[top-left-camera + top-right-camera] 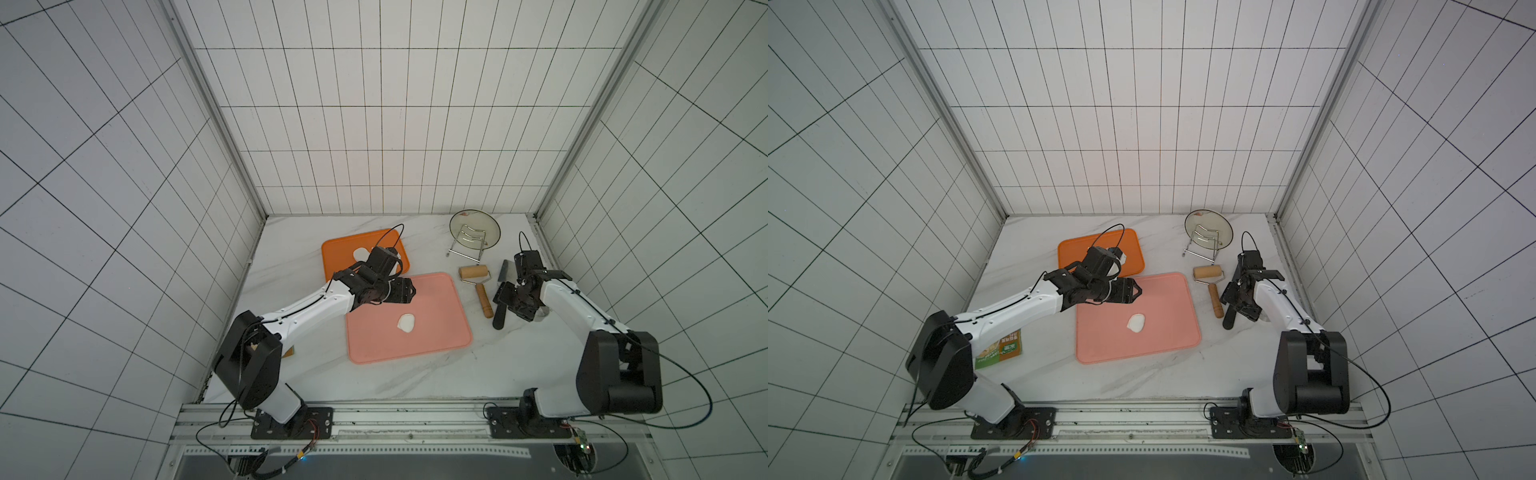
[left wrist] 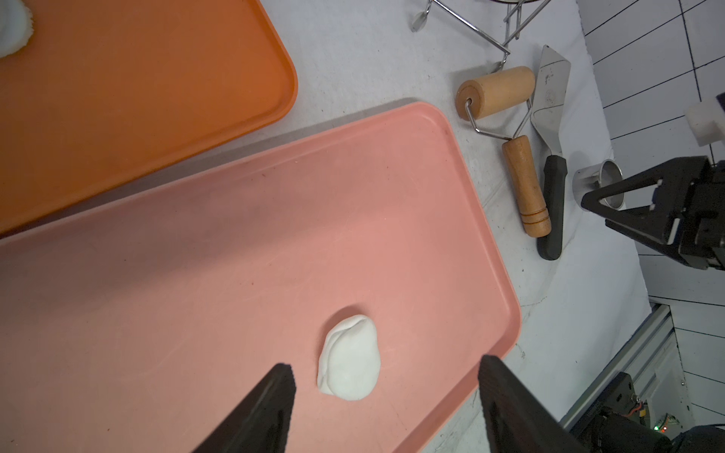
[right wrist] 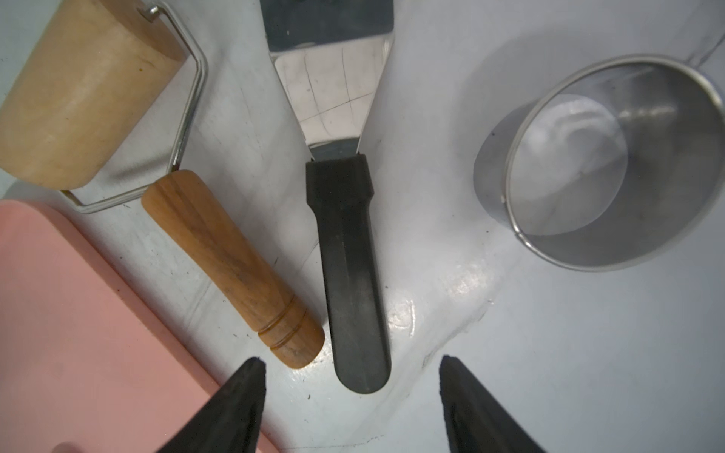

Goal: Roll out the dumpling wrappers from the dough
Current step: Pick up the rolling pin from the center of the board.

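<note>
A small roundish lump of dough [image 1: 406,323] [image 1: 1136,323] [image 2: 349,359] lies on the pink tray [image 1: 440,336] [image 2: 196,274]. My left gripper [image 1: 413,289] [image 1: 1139,291] [image 2: 386,362] hovers open over the tray's far part, a little short of the lump. Another white piece of dough [image 1: 360,252] [image 2: 11,27] rests on the orange tray [image 1: 338,259] [image 2: 137,98]. My right gripper [image 1: 509,305] [image 1: 1237,305] [image 3: 351,360] hangs open above the black handle end of the scraper [image 3: 349,255] [image 2: 553,204], holding nothing. No dumpling wrappers are in view.
A wooden roller [image 1: 473,273] [image 1: 1207,273] [image 2: 496,92] [image 3: 78,98] lies between the pink tray and the scraper. A steel ring cutter [image 2: 600,182] [image 3: 612,164] stands right of the scraper. A plate on a wire rack [image 1: 473,228] sits at the back. A packet [image 1: 1000,349] lies near the left arm.
</note>
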You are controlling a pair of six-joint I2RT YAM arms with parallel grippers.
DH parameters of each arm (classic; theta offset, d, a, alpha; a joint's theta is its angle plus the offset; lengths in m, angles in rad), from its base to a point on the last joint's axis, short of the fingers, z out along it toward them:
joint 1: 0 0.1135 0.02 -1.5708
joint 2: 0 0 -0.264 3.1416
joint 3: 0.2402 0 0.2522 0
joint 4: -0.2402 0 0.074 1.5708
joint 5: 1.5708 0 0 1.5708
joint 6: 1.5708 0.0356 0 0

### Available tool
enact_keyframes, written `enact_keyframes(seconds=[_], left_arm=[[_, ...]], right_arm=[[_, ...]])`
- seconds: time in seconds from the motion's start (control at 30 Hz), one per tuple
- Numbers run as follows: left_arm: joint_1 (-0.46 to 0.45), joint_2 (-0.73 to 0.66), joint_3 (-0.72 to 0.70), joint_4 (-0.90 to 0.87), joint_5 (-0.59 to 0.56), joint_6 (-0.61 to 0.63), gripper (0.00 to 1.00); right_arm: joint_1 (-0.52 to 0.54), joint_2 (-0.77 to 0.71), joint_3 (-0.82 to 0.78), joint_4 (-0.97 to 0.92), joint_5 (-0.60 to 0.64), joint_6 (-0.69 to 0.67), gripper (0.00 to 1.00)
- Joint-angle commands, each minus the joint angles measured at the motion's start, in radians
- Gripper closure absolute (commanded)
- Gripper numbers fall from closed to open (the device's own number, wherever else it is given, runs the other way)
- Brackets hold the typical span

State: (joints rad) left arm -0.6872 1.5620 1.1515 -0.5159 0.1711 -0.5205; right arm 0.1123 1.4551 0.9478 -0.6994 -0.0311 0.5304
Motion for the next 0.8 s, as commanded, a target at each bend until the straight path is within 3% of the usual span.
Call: enact_keyframes(seconds=[0.0, 0.4, 0.77], left_arm=[[-0.001, 0.015, 0.007, 0.008, -0.013, 0.02, 0.25], [0.001, -0.004, -0.002, -0.009, -0.039, 0.031, 0.25], [0.025, -0.03, -0.025, -0.014, -0.044, 0.012, 0.25]], right_arm=[[0.025, 0.034, 0.023, 0.031, -0.013, -0.004, 0.31], [0.079, 0.178, 0.138, 0.044, -0.016, -0.022, 0.32], [0.113, 0.295, 0.215, 0.046, -0.041, -0.059, 0.39]])
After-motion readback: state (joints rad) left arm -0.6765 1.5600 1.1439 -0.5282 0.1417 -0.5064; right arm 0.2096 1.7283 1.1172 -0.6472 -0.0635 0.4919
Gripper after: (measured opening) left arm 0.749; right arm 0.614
